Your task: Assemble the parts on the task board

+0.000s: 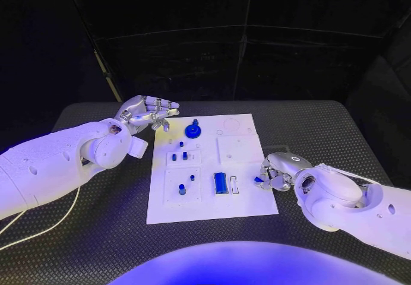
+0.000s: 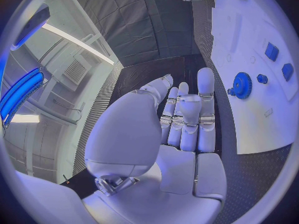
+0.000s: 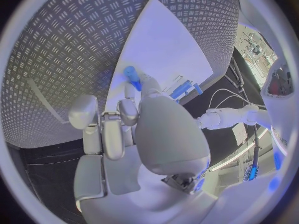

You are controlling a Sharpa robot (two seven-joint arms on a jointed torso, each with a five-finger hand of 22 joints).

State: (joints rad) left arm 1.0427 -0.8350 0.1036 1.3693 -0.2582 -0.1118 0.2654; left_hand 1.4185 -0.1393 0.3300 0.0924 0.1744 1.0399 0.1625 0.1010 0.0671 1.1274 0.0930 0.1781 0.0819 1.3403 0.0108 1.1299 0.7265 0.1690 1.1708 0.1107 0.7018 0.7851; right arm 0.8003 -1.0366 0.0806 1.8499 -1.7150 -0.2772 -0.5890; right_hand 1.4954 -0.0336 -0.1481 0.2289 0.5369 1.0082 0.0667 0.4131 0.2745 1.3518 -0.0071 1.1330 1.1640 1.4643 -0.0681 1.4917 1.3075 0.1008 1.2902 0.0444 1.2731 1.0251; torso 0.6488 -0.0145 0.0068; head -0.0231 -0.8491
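Blue small part (image 1: 259,179) pinched in right hand (image 1: 278,171); left hand (image 1: 147,113) curled, empty.

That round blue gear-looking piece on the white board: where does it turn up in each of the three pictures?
Head view: the blue gear sits at the far end of the task board, just beside the left hand.
Left wrist view: it lies on the board to the right of the fingers.
Right wrist view: I cannot make it out.
Shared landmark: the white task board.

The black table (image 1: 342,136) has a rough, ribbed tread texture, while the white task board (image 1: 244,151) looks smooth and matt.
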